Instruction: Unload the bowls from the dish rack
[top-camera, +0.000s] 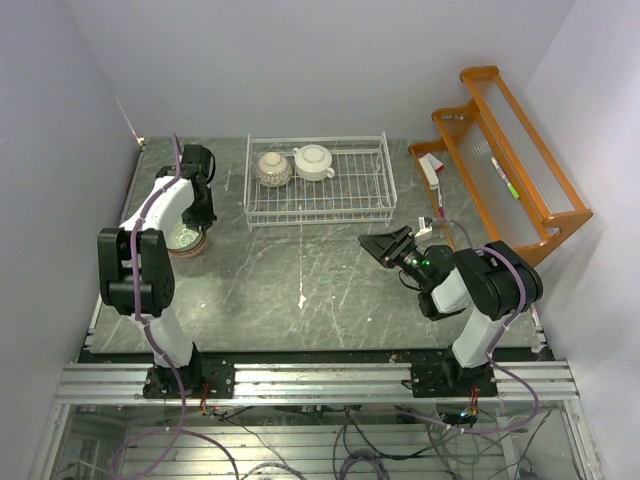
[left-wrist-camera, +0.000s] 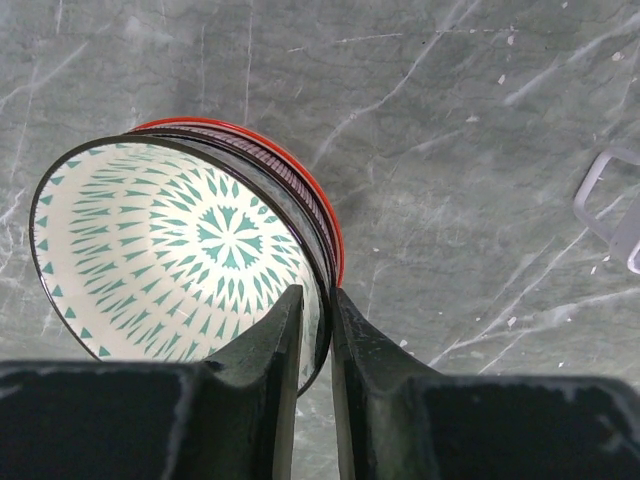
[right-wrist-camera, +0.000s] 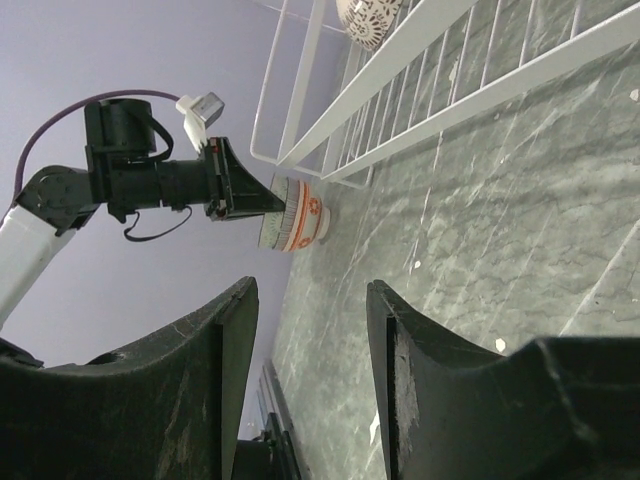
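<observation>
Left of the dish rack (top-camera: 350, 182), a green-patterned bowl's (left-wrist-camera: 170, 250) rim is straddled by the left gripper (left-wrist-camera: 318, 300); whether it is pinched cannot be told. A grey-patterned bowl (top-camera: 273, 168) and a handled bowl (top-camera: 313, 161) are seen in the rack. The right gripper (right-wrist-camera: 312, 290) is held open, empty.

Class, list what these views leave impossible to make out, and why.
- Top view: left arm hides most of the bowl stack.
- Left wrist view: whether the left claw pinches the teal-patterned bowl; gap too tight.
- Right wrist view: top edge cuts off the patterned bowl in the dish rack.
</observation>
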